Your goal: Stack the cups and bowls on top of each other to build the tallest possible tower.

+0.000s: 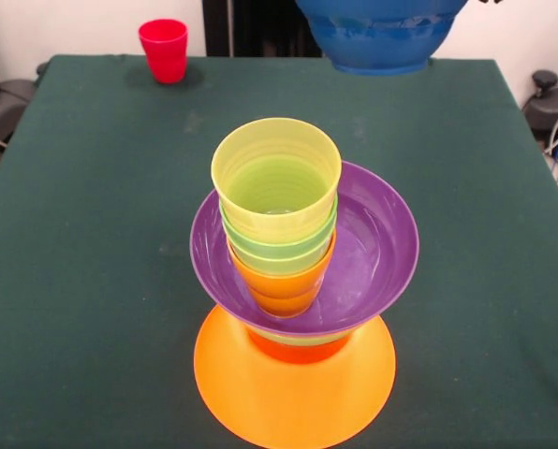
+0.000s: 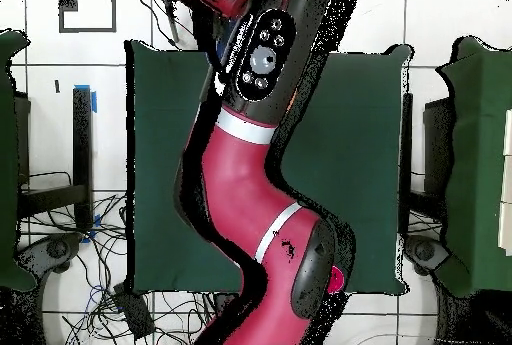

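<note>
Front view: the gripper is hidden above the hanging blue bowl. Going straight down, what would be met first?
Probably the bare table: the blue bowl seems to hang nearer the front camera than the purple bowl and to one side of it. Depth is unclear, so that bowl's rim is possible.

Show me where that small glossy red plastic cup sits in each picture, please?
Front view: the small glossy red plastic cup stands upright at the top left, near the far edge of the dark green table.
Overhead view: only a red sliver of it shows at the lower right, beside the red and black arm.
Shared landmark: the table's edge on the robot's side, at the top in the front view and at the bottom in the overhead view.
</note>
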### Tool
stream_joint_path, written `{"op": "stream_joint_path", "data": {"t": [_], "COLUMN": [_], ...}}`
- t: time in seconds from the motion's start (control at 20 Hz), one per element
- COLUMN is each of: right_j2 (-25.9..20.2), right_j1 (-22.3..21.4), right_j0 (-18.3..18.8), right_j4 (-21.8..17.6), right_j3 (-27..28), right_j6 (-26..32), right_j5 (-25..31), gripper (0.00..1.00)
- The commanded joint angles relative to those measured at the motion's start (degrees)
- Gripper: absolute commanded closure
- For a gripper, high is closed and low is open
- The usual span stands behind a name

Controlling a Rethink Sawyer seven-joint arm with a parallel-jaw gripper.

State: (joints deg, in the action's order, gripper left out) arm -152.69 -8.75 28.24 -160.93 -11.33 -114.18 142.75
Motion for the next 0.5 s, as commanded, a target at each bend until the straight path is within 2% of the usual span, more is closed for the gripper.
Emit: {"op": "stream_joint_path", "data": {"t": [0.05,0.5], "right_j2": [1.9,0.8], "right_j1": [1.1,1.3], "right_j0": [0.8,1.1], "right_j4": [-6.4,-8.9], "right_j3": [4.4,4.0], "right_j6": [18.4,22.0], "right_j5": [-3.9,-3.7], "gripper": [1.0,1.0]}}
